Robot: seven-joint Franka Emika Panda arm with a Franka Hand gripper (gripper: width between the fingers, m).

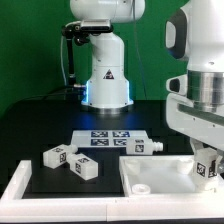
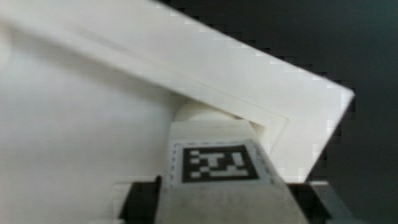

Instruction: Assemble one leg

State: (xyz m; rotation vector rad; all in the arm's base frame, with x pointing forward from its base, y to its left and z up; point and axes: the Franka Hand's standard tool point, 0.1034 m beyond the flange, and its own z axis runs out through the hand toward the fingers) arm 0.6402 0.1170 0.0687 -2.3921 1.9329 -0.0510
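claw (image 2: pixel 217 205) clamped on tagged leg (image 2: pixel 217 160), tabletop (image 2: pixel 89 130) corner right under it. three loose legs (image 1: pixel 70 162) off to exterior view's left of claw.

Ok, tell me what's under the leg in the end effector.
The white tabletop, near its corner, lies under the leg the end effector grips. The spot directly beneath is covered by the leg itself.

Marker board (image 1: pixel 110 138) flat on black table (image 1: pixel 40 125)
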